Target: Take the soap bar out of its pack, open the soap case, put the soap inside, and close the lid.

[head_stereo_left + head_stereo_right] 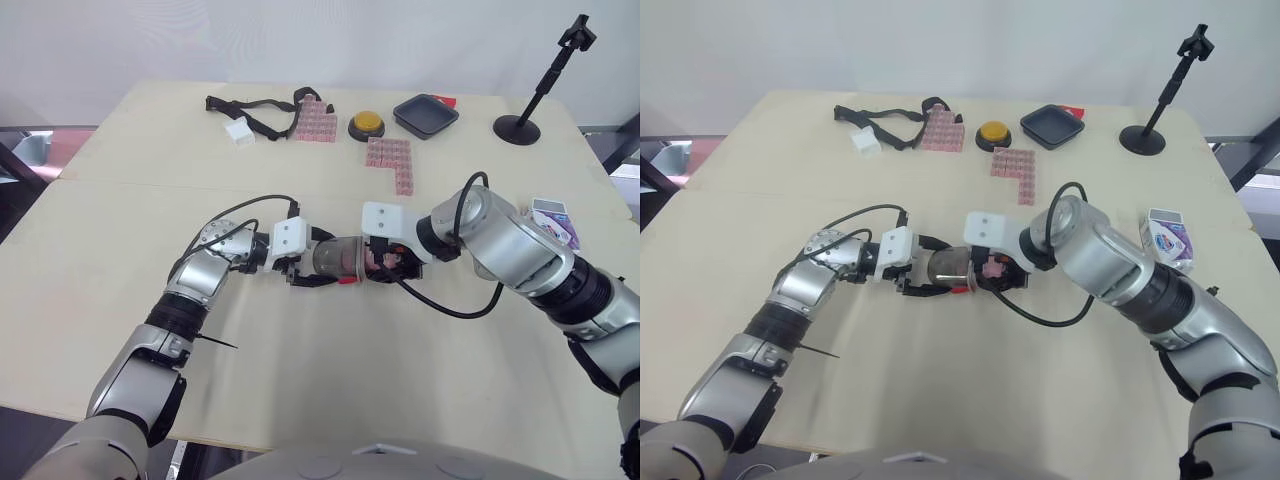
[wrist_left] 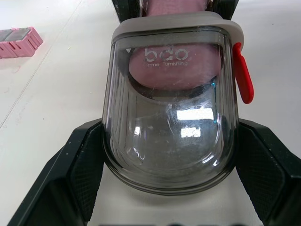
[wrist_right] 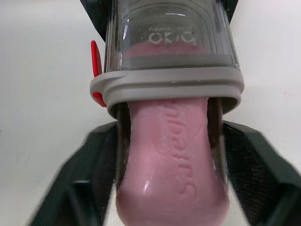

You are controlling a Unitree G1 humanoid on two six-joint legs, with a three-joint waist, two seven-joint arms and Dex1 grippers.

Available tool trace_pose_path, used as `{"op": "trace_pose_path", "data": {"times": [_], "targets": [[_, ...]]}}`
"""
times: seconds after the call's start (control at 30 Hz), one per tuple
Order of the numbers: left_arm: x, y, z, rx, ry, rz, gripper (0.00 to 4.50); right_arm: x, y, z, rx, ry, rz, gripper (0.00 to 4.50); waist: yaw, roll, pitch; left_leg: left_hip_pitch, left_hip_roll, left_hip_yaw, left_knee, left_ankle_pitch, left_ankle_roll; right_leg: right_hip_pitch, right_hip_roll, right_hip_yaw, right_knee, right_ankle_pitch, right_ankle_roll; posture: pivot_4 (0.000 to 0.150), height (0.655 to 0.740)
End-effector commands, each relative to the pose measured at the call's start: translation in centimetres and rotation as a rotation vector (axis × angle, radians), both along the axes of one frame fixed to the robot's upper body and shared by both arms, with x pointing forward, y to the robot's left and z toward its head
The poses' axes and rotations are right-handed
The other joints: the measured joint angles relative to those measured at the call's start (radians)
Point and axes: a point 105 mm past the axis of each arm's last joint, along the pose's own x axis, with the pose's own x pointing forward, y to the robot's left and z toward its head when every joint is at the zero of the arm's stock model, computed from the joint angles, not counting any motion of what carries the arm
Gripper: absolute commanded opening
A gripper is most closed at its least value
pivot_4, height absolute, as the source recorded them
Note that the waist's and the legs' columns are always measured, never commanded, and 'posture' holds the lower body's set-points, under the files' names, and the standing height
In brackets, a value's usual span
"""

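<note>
The clear soap case [image 1: 335,258] with a grey rim and a red latch [image 2: 243,75] lies on its side at the table's middle. My left gripper [image 1: 312,266] is shut on it, a black finger [image 2: 70,179] on each side of its rounded end. The pink soap bar [image 3: 171,155] is partly pushed into the case's mouth, with its far end showing through the clear wall [image 2: 174,66]. My right gripper [image 1: 388,262] is opening around the soap's outer end, facing the left gripper. The white and purple soap pack [image 1: 553,222] lies to the right of my right arm.
Along the back of the table lie a black strap with a white block [image 1: 240,130], two groups of pink blocks [image 1: 390,160], a yellow button [image 1: 366,123], a black tray [image 1: 426,114] and a black stand [image 1: 520,125]. A seam [image 1: 120,183] crosses the tabletop.
</note>
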Motion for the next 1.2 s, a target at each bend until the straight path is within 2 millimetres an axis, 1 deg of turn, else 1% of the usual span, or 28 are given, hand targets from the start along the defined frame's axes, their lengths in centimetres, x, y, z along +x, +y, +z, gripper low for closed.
{"op": "trace_pose_path", "data": {"times": [0.03, 0.2, 0.4, 0.53, 0.6, 0.67, 0.7, 0.73, 0.77, 0.8, 0.83, 0.87, 0.93, 0.97, 1.07, 1.2], "targets": [[-0.1, -0.2, 0.8, -0.009, -0.034, -0.017, 3.68, 0.0, 0.4, 1.7, 0.017, -0.072, 0.042, 4.48, 0.001, 0.0, 0.0, 0.0, 0.0, 0.0, 0.0, 0.0, 0.0, 0.0, 0.0, 0.0, 0.0, 0.0, 0.0, 0.15, 0.7338], [0.2, -0.3, 1.2, -0.038, -0.028, -0.007, 3.68, 0.0, -0.4, 1.4, -0.012, -0.083, 0.046, 4.48, 0.006, 0.0, 0.0, 0.0, 0.0, 0.0, 0.0, 0.0, 0.0, 0.0, 0.0, 0.0, 0.0, 0.0, 0.001, 0.15, 0.7338], [0.3, -0.3, 1.4, -0.047, -0.021, -0.005, 3.68, 0.4, -1.1, 1.9, -0.009, -0.099, 0.035, 4.48, 0.005, 0.0, 0.0, 0.0, 0.0, 0.0, 0.0, 0.0, -0.001, 0.0, 0.0, 0.0, 0.0, 0.001, 0.001, 0.15, 0.7338], [0.2, -0.3, 1.2, -0.04, -0.021, -0.01, 3.68, 0.6, -2.0, 2.3, 0.008, -0.101, 0.003, 4.48, 0.006, 0.0, 0.0, 0.0, 0.0, 0.0, 0.0, 0.0, -0.001, 0.0, 0.0, 0.0, 0.0, 0.001, 0.001, 0.15, 0.7338], [0.0, -0.2, 1.2, -0.042, -0.023, -0.016, 3.68, 0.8, -3.1, 2.1, 0.023, -0.094, -0.031, 4.48, 0.008, 0.0, 0.0, 0.0, 0.0, 0.0, 0.0, 0.0, -0.001, 0.0, 0.0, 0.0, 0.0, 0.001, 0.001, 0.15, 0.7338], [-0.2, -0.2, 1.3, -0.047, -0.03, -0.029, 3.68, 1.0, -4.7, 1.6, 0.039, -0.096, -0.063, 3.94, 0.011, 0.0, 0.0, -0.001, 0.0, 0.0, -0.001, 0.0, -0.001, 0.0, 0.0, 0.0, 0.0, 0.001, 0.001, 0.15, 0.7338], [-0.3, -0.2, 1.3, -0.051, -0.031, -0.034, 3.68, 0.8, -5.1, 1.2, 0.044, -0.091, -0.06, 3.68, 0.013, 0.0, 0.0, -0.001, 0.0, 0.0, -0.001, 0.0, -0.001, 0.0, 0.0, 0.0, -0.001, 0.001, 0.001, 0.15, 0.7338], [-0.3, -0.2, 1.4, -0.054, -0.031, -0.037, 3.68, 0.7, -5.3, 1.0, 0.05, -0.092, -0.056, 3.26, 0.011, 0.0, 0.0, -0.002, 0.0, 0.001, -0.001, 0.0, -0.001, 0.0, 0.0, 0.0, -0.001, 0.001, 0.001, 0.15, 0.7338], [-0.3, -0.2, 1.4, -0.055, -0.031, -0.038, 3.68, 0.7, -5.2, 1.0, 0.059, -0.097, -0.052, 2.92, 0.01, 0.0, 0.0, -0.002, 0.0, 0.001, -0.001, 0.0, -0.001, 0.0, 0.0, 0.001, -0.001, 0.001, 0.001, 0.15, 0.7338], [-0.3, -0.2, 1.4, -0.054, -0.032, -0.039, 3.68, 0.6, -5.0, 1.0, 0.071, -0.1, -0.048, 2.71, 0.006, 0.0, 0.0, -0.002, 0.0, 0.001, -0.001, 0.0, -0.001, 0.0, 0.0, 0.001, -0.001, 0.001, 0.001, 0.15, 0.7338], [-0.3, -0.2, 1.4, -0.054, -0.032, -0.04, 3.68, 0.4, -4.7, 0.9, 0.088, -0.095, -0.037, 2.3, 0.003, 0.0, 0.0, -0.002, 0.0, 0.001, -0.001, 0.0, -0.001, 0.0, 0.0, 0.001, -0.001, 0.001, 0.001, 0.15, 0.7338], [-0.3, -0.2, 1.4, -0.054, -0.032, -0.041, 3.68, 0.1, -4.3, 1.0, 0.108, -0.086, -0.024, 2.04, 0.001, 0.0, 0.0, -0.003, 0.0, 0.002, -0.001, 0.0, -0.001, 0.0, 0.0, 0.002, 0.0, 0.001, 0.001, 0.15, 0.7338], [-0.3, -0.2, 1.5, -0.056, -0.033, -0.044, 3.68, -0.3, -3.5, 1.0, 0.141, -0.075, -0.001, 1.32, -0.001, 0.0, 0.0, -0.002, 0.001, 0.003, -0.003, 0.0, -0.001, 0.0, 0.001, 0.002, 0.001, 0.0, 0.0, 0.15, 0.7338], [-0.3, -0.3, 1.5, -0.056, -0.034, -0.045, 3.68, -0.4, -3.2, 1.0, 0.151, -0.078, 0.007, 1.04, 0.0, 0.0, 0.0, -0.002, 0.001, 0.003, -0.003, 0.0, -0.001, 0.0, 0.001, 0.002, 0.001, 0.0, 0.0, 0.15, 0.7338], [-0.3, -0.3, 1.6, -0.058, -0.035, -0.047, 3.68, -0.5, -2.7, 1.0, 0.165, -0.085, 0.022, 0.01, 0.001, 0.0, 0.0, 0.0, 0.002, 0.003, -0.003, 0.0, -0.001, 0.0, 0.001, 0.002, 0.001, -0.001, -0.001, 0.15, 0.7338], [-0.3, -0.4, 1.6, -0.057, -0.035, -0.046, 3.68, -0.9, -2.4, 0.5, 0.158, -0.067, 0.038, 0.01, 0.006, 0.0, 0.0, 0.001, 0.002, 0.003, -0.003, 0.0, -0.001, 0.0, 0.001, 0.001, 0.0, -0.001, -0.001, 0.15, 0.7338]]}}
